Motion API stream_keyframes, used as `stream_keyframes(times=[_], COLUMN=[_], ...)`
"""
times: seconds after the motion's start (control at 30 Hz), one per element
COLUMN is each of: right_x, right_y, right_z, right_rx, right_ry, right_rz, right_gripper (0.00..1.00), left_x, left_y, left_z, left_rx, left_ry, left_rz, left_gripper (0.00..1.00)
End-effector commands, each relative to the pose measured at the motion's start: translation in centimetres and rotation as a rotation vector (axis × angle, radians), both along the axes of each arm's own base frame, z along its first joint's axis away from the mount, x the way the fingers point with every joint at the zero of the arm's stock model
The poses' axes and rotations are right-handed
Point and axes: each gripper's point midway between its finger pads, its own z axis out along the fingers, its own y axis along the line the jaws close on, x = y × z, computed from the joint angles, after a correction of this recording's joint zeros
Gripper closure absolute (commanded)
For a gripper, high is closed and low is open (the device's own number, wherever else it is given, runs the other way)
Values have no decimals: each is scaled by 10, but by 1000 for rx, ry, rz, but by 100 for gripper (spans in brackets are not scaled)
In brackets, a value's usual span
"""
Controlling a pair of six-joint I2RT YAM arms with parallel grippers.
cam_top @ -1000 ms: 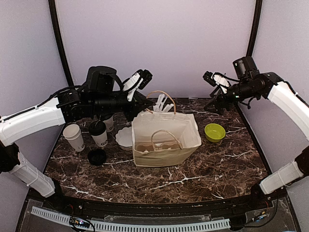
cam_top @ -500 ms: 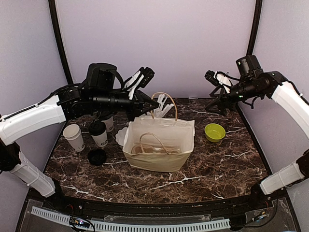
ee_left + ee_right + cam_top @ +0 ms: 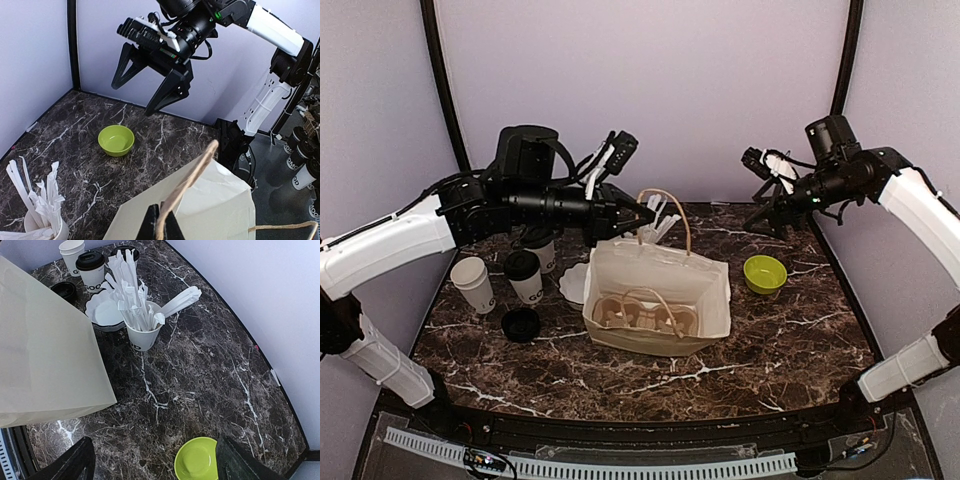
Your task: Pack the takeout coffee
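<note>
Two takeout coffee cups stand at the table's left: one lidded cup (image 3: 525, 276) (image 3: 91, 271) in front, the other (image 3: 543, 248) (image 3: 125, 252) behind it, partly hidden by my left arm. The paper bag (image 3: 660, 290) (image 3: 200, 212) (image 3: 45, 350) stands mid-table, mouth open, with a cardboard cup carrier (image 3: 640, 316) inside. My left gripper (image 3: 642, 214) (image 3: 160, 226) is shut on the bag's rear twine handle (image 3: 667, 197) (image 3: 192, 179). Off to the back right, my right gripper (image 3: 767, 192) (image 3: 131, 99) (image 3: 155, 471) hangs open and holds nothing, above the green bowl.
A lidless white cup (image 3: 472, 283) (image 3: 71, 252) and a loose black lid (image 3: 521, 323) (image 3: 64, 290) sit far left. A white scalloped bowl (image 3: 575, 284) (image 3: 106, 313) stands at the bag's left side and a cup of straws (image 3: 658, 216) (image 3: 142, 335) behind the bag. A green bowl (image 3: 765, 272) (image 3: 116, 140) (image 3: 197, 460) is at right.
The left gripper closed on the rear handle and drew it rightward. The bag swung left, then settled upright with its mouth open. The right arm barely moved.
</note>
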Motion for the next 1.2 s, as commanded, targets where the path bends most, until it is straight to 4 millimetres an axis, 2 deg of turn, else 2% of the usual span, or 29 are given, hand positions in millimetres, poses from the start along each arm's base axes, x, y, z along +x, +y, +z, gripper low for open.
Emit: stream_keyframes(times=[0.0,0.1,0.33,0.37,0.4,0.43,0.5,0.63,0.7,0.8,0.9,0.97,1.0,1.13,1.17], right_x=[7,9,13,14,15,15,17,22,22,21,21,22,23,34,38], right_y=[2,3,3,3,3,3,4,2,1,1,-2,-5,-7,-20,-23], right_z=[2,-1,-3,-5,-6,-6,-8,-7,-6,-7,-8,-10,-11,-18,-21], right_rx=[11,8,-4,-6,-7,-7,-8,-14,-11,-9,-19,-29,-33,-30,-28], right_ry=[-20,-15,-15,-12,-9,-7,-3,-12,-16,-15,-22,-28,-31,-33,-28], right_rz=[0,-1,-3,-5,-5,-7,-12,-37,-41,-43,-56,-70,-79,-157,-177], right_gripper=[16,16,16,16,16,16,16,16,16,15,15,14,13,3,2], left_x=[-10,-4,16,22,26,32,42,68,79,88,85,77,73,79,86], left_y=[0,-3,-15,-17,-17,-18,-18,-6,4,15,27,43,51,107,130], left_z=[54,52,27,15,14,2,-8,-10,-5,5,24,23,29,20,10], left_rx=[-137,-125,-71,-39,-33,-2,18,31,40,69,102,164,174,346,424], left_ry=[-35,-35,59,81,92,112,145,152,115,45,-30,-36,-55,-104,-96], left_rz=[-41,-23,44,65,82,108,142,244,302,352,361,373,381,575,661], left_gripper=[100,100,100,100,100,100,100,97,89,58,42,35,33,22,19])
